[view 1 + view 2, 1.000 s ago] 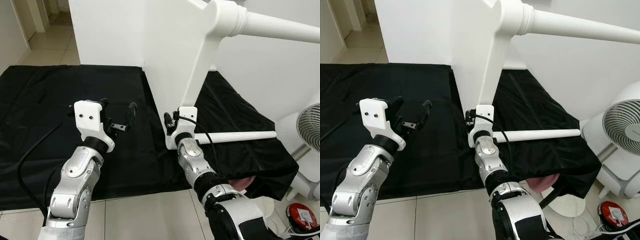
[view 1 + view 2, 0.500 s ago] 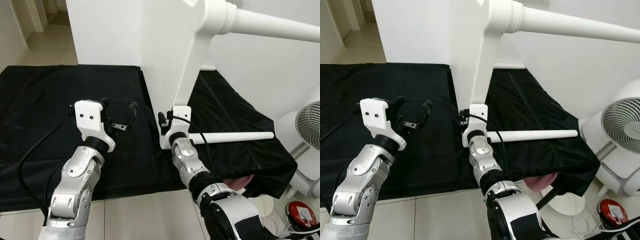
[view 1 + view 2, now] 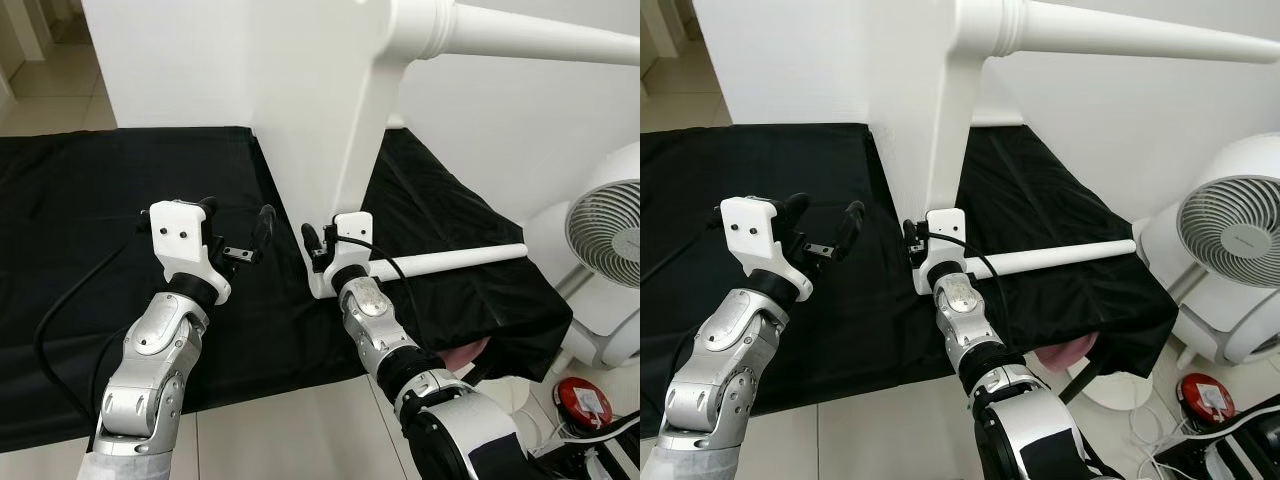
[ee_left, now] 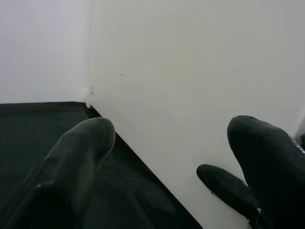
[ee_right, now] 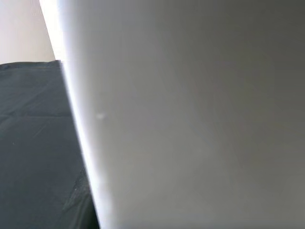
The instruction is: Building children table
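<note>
standing on edge on the black cloth [image 3: 90, 200], table top [image 3: 300, 100] carries one leg [image 3: 520, 30] at 1 o'clock; second leg [image 3: 450, 260] is attached at its lower corner. left end effector [image 3: 240, 232] wide, empty; right end effector [image 3: 322, 250] at panel's corner, grip indeterminate.

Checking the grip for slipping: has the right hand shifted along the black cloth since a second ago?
No. The right hand has hardly shifted across the black cloth, and neither has the white table panel.

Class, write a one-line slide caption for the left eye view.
Right gripper at the upright white tabletop's lower edge; open left gripper hovers over black cloth.
</note>
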